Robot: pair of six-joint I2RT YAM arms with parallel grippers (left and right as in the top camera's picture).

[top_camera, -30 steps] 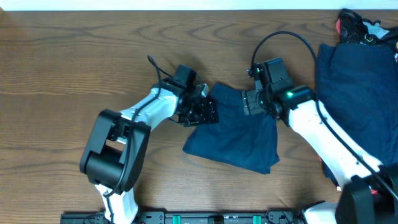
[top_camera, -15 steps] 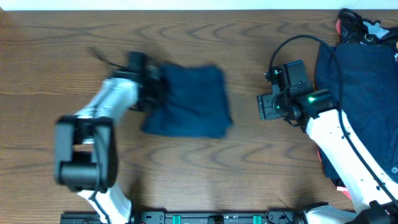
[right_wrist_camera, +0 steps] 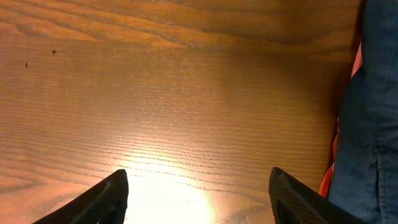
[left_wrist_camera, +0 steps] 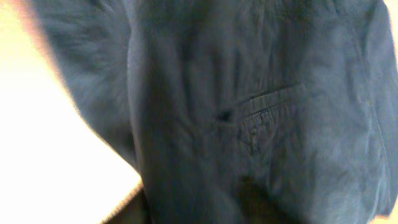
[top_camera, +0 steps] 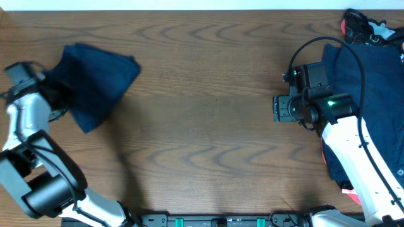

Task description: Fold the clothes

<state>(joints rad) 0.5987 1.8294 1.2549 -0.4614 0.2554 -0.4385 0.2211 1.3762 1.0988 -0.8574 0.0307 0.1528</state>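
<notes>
At the left gripper (top_camera: 58, 96), fingers buried in dark cloth and hidden in both views; opening to let go of the edge of the navy shorts (top_camera: 95, 75), with the fabric bunched right against it, though the opening itself cannot be seen. Nothing but rumpled navy cloth across the left wrist view, with a welt pocket (left_wrist_camera: 267, 109) and its small buttonhole near the middle, and a blurred pale strip of table along the left. From overhead, a folded wedge-shaped bundle at the far left of the wooden table (top_camera: 202, 126), near the back edge, narrowing to a corner toward the front, soft in outline. At the right gripper (right_wrist_camera: 199, 199), spread wide with nothing between the two dark fingertips (right_wrist_camera: 106, 199); only bare, brightly lit wood beneath. Overhead, placed right of centre, pointing left, just beside a large navy garment (top_camera: 372, 75) spread over the table's right end, with the white right arm lying across it. At the back right corner, a pink-red piece (top_camera: 345, 27) touching a black piece (top_camera: 358, 19). Along the right edge of the right wrist view, the same navy cloth with a pink-red strip beside it. Shorts and pile well apart, at opposite ends of the table.
</notes>
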